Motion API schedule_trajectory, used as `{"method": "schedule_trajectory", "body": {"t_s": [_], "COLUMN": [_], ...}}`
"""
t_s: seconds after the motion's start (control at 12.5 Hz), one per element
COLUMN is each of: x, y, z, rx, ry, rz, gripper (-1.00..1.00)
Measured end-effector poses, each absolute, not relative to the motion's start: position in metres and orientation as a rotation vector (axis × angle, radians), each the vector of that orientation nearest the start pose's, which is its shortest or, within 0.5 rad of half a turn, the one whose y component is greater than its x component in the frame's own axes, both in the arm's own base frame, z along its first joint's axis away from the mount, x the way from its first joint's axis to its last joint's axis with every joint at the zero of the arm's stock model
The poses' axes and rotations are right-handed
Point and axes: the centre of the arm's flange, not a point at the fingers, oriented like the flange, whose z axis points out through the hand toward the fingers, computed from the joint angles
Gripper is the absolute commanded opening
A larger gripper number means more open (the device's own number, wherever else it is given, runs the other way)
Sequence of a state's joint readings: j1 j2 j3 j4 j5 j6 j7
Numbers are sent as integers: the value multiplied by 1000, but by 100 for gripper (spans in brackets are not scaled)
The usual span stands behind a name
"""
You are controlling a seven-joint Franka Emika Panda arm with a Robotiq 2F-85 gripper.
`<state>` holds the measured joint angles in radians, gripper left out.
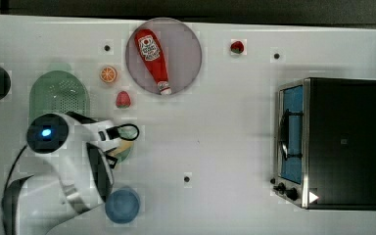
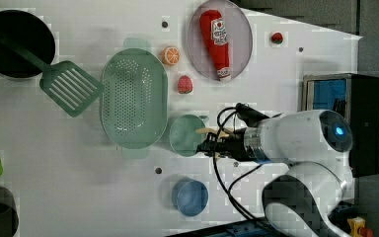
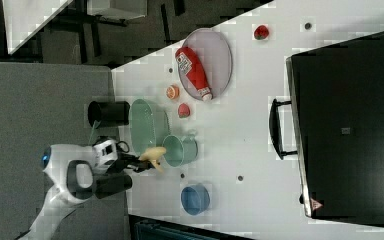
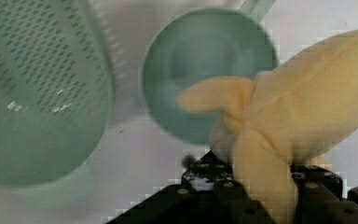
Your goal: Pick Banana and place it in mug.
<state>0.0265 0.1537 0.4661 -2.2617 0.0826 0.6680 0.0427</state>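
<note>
Pincer (image 4: 261, 186) clamped on banana (image 4: 298, 112), held above counter (image 1: 225, 137) just beside mug (image 4: 205, 70); mug empty; colander (image 2: 133, 98) empty, at mug's 9 o'clock in left view; ketchup bottle (image 1: 152, 59) on plate (image 1: 186, 44)

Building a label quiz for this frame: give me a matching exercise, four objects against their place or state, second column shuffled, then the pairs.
Column one:
1. banana
2. ketchup bottle
3. spatula
4. blue cup

Column two:
A. lying on the round grey plate
B. handle resting in the black bowl
C. held in the gripper beside the mug
D. standing alone near the table edge, nothing seen inside

Pairs: 1-C, 2-A, 3-B, 4-D
</note>
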Motion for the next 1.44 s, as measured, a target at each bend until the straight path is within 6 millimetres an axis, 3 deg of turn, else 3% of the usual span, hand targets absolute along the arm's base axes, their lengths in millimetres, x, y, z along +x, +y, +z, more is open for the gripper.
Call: {"method": "schedule_trajectory", "body": {"t_s": [0.16, 0.32, 0.48, 0.64, 0.72, 0.88, 1.2, 1.28, 1.44], "x": [463, 468, 468, 460, 458, 454, 463, 466, 470], "y": [234, 230, 232, 234, 235, 237, 241, 237, 209], "z": [267, 256, 251, 246, 243, 246, 277, 296, 359], "rx": [-3046, -3053, -3020, -3017, -3013, -3024, -2976, -2980, -2974], "ry": [662, 667, 779, 809, 803, 779, 830, 843, 929], "rz": [298, 277, 273, 285, 259, 214, 143, 100, -11], "gripper": [-42, 0, 43, 89, 100, 100, 100, 100, 100]}}
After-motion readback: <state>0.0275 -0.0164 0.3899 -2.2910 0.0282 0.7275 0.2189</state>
